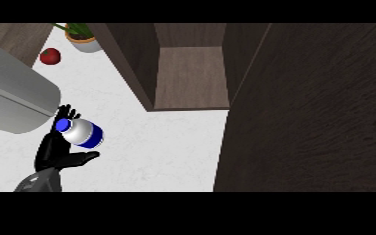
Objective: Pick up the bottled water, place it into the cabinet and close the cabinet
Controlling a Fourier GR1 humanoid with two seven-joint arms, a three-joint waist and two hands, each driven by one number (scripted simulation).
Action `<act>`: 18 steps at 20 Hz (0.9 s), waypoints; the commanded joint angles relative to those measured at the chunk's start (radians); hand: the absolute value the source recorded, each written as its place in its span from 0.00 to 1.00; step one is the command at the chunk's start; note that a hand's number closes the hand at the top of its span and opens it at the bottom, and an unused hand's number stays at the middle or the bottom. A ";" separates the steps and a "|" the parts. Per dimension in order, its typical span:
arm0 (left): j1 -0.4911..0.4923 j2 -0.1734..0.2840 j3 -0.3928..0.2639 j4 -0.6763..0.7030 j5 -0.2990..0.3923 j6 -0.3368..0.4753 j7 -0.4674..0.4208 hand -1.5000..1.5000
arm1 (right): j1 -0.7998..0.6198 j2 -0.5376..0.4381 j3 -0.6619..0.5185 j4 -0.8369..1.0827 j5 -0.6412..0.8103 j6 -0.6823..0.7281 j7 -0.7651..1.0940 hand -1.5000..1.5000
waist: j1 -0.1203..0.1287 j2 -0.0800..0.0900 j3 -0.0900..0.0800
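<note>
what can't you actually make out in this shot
- Right hand: not in the head view at all.
- Left hand: its fingers sit behind the bottled water, so the contact is unclear.
- Cabinet: the open door fills the right side and hides the counter behind it.
- Grey appliance: cut off by the left edge.
- Potted plant: cropped by the top edge.
- Red fruit: too small to name.

Left grey forearm (40, 181) rising from lower edge, black left robot hand (55, 152) raised, fingers and thumb spread.
</note>
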 commanded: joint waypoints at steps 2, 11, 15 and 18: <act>-0.049 -0.001 -0.001 0.037 0.012 -0.065 -0.053 1.00 | 0.025 -0.020 -0.010 -0.099 0.037 0.002 0.031 0.00 | 0.005 -0.002 0.001; -0.064 -0.055 -0.133 -0.042 -0.122 0.071 -0.193 1.00 | -0.029 -0.035 -0.029 -0.078 0.030 -0.009 0.048 0.00 | 0.004 -0.003 0.001; -0.093 -0.084 -0.135 -0.077 -0.125 0.175 -0.202 1.00 | -0.031 -0.032 -0.005 -0.073 0.038 -0.014 0.069 0.00 | 0.012 -0.004 0.002; -0.043 -0.179 -0.174 -0.135 -0.147 0.249 -0.243 1.00 | -0.020 -0.010 0.070 -0.053 0.106 -0.046 0.055 0.00 | 0.018 -0.009 0.002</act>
